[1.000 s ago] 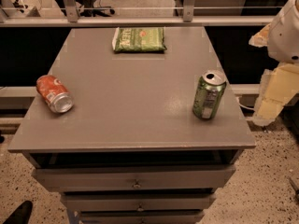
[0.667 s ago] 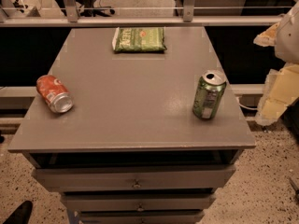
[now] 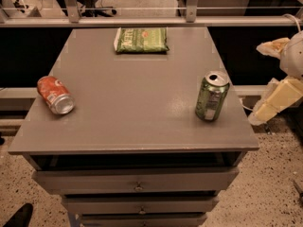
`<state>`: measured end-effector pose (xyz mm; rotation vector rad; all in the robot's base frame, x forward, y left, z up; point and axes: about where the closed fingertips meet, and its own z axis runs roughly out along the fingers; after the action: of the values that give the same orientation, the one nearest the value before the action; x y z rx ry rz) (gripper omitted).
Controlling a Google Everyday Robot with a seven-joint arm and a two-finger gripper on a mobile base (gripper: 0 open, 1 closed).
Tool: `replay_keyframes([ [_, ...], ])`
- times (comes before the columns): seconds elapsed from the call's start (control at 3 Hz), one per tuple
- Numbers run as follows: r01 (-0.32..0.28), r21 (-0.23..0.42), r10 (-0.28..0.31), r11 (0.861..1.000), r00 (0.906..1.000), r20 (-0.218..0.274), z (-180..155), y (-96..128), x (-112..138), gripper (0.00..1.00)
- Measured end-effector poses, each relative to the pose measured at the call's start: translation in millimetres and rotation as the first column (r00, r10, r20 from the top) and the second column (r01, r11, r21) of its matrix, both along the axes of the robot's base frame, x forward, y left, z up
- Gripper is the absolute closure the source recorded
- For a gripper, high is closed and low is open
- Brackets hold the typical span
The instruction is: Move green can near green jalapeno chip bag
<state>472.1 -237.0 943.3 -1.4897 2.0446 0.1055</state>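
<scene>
Upright near the grey desk's (image 3: 137, 126) right front edge, well apart from the flat green jalapeno chip bag (image 3: 141, 39) at the back, the small green aluminium can (image 3: 211, 96) could be tipped off if the cream gripper (image 3: 278, 98), off the desk's right side, wide open, comes in sideways

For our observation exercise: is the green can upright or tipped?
Upright: the green can stands on its base, silver top up. The claw hangs off the table.
</scene>
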Motion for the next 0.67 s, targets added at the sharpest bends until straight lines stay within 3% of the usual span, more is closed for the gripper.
replay_keyframes([
  [0.33, -0.002, 0.159, -0.008, 0.987, 0.9981, 0.061, -12.9, 5.7, 27.9, 0.0],
  [0.67, 0.002, 0.301, -0.028, 0.954, 0.9963, 0.081, -27.3, 16.5, 50.9, 0.0],
])
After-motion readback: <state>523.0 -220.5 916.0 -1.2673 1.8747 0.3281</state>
